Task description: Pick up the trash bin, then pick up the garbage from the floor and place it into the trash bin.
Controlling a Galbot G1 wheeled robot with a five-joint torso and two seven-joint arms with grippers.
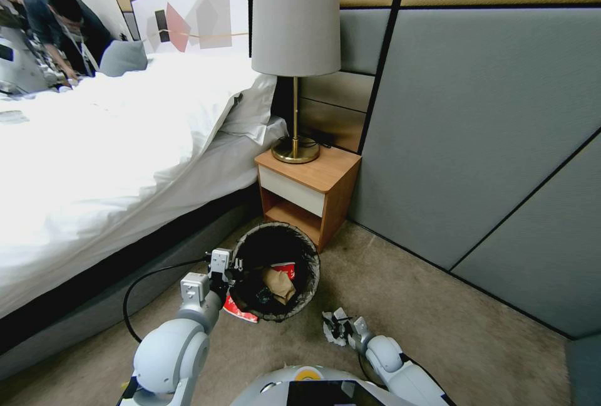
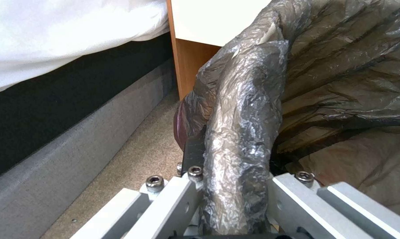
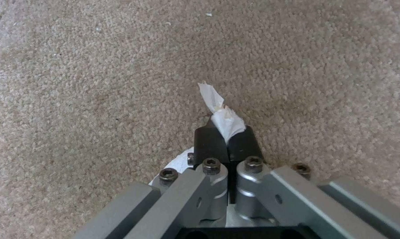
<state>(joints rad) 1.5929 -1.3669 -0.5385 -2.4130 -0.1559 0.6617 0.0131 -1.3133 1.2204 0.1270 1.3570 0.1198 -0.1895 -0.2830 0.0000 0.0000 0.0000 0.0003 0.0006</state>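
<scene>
The trash bin (image 1: 311, 268), lined with a black bag, is held up off the carpet in front of the nightstand. My left gripper (image 1: 230, 266) is shut on its rim (image 2: 242, 132), at the side toward the bed. Inside lie a crumpled brown paper bag (image 1: 279, 284) and a red-and-white cup (image 1: 284, 267). A red-and-white scrap (image 1: 240, 311) shows under the bin's near edge. To the bin's right, my right gripper (image 1: 342, 329) is shut on a white tissue wad (image 1: 333, 326), low over the carpet. The tissue (image 3: 224, 118) sticks out past the black pads (image 3: 209, 144).
A wooden nightstand (image 1: 313, 190) with a brass lamp (image 1: 295, 55) stands just behind the bin. The bed (image 1: 106, 161) runs along the left, and grey wall panels (image 1: 488, 143) close off the right. Open carpet (image 1: 451, 324) lies to the right of the bin.
</scene>
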